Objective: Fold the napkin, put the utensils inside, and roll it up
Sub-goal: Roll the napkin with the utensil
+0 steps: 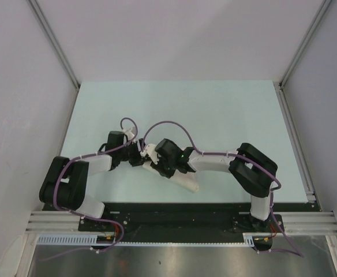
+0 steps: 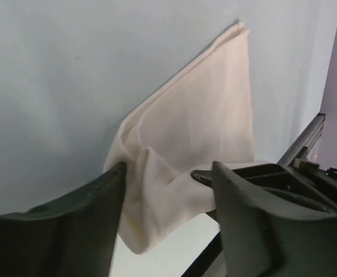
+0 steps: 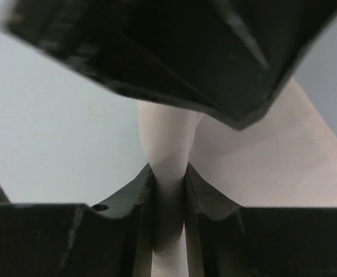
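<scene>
The white napkin lies folded and bunched near the table's front middle, mostly under the two wrists. In the left wrist view it spreads as a folded wedge, with a bunched fold between my fingers. My left gripper is open, its fingers standing on either side of that fold. My right gripper is shut on a raised ridge of the napkin. Both grippers meet tip to tip in the top view: left, right. The dark utensil is hidden; none shows in any view.
The pale green table is enclosed by white walls on the left, back and right. A metal rail runs along its right edge. A dark strip and metal rails border the near edge by the arm bases.
</scene>
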Robot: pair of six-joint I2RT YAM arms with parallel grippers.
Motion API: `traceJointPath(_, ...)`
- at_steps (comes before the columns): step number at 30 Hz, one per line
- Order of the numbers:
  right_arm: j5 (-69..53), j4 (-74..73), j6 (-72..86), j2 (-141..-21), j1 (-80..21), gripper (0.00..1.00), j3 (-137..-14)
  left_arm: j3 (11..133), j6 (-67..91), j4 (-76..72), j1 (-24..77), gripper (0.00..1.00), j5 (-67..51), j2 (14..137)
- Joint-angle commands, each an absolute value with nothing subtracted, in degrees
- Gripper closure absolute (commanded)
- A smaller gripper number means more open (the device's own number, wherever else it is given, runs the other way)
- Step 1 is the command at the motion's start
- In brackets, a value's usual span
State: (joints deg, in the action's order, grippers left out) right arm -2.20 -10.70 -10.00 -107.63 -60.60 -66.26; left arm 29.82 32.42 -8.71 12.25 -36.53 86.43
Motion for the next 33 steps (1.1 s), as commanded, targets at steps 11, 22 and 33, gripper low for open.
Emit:
traceJointPath(11,-51.2,-20.7,-0.4,-118.6,-45.7,0.78,-75.5,27.1,26.8,-9.0,11.9,0.30,-27.5,74.8)
traceJointPath(22,-56.9,-19.1,2.1,-124.4,-40.5,0.78,-77.8,23.9,27.3,-13.2,12.5,0.47,-31.7,73.8)
traceJointPath(33,-57.0,-18.9,3.7,-128.1,-39.5,0.78,-79.1,23.6,28.5,-16.3,13.3,0.60,-34.7,76.5)
